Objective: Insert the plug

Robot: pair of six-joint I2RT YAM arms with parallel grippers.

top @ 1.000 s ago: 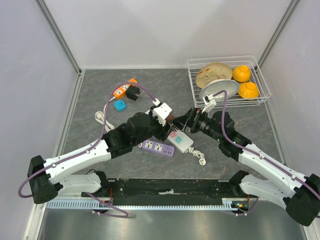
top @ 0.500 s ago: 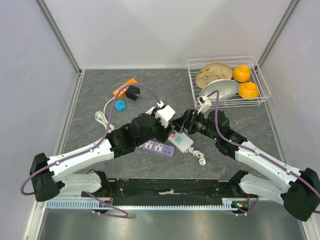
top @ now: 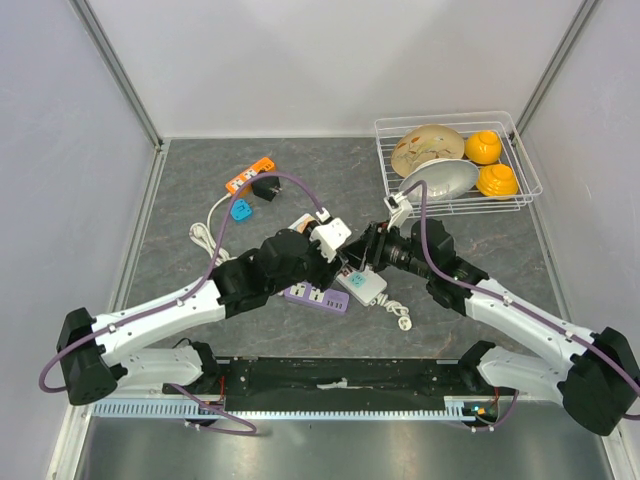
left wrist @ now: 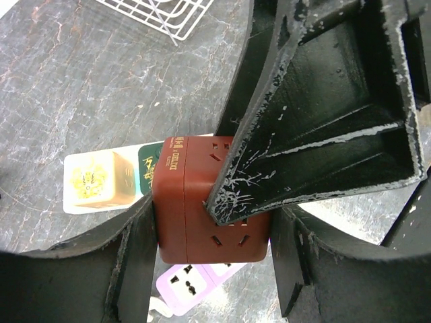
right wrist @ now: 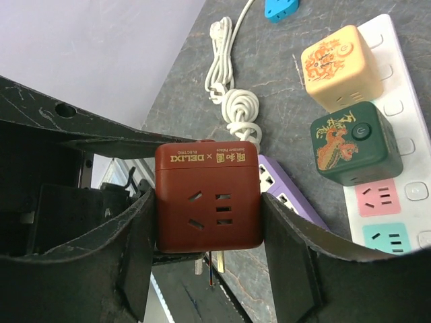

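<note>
Item: red cube (right wrist: 207, 202), held up over the middle of the counter (top: 185, 190) by both arms.

I log the left fingers (left wrist: 128, 269) closed on two of its sides and the right fingers (right wrist: 121, 256) clamped on it as well. It sits above the purple strip (left wrist: 185, 286), near the white strip (right wrist: 397, 175) that carries a yellow cube (right wrist: 333, 67) and a green cube (right wrist: 350, 151). Hidden: in the top view the wrists cover the red cube entirely. In the left wrist view a right finger crosses its socket face. Its prongs show only as tips under the lower edge. Change: a second ago the right fingers stood wide and further right; they have since come in and narrowed onto it.
</note>
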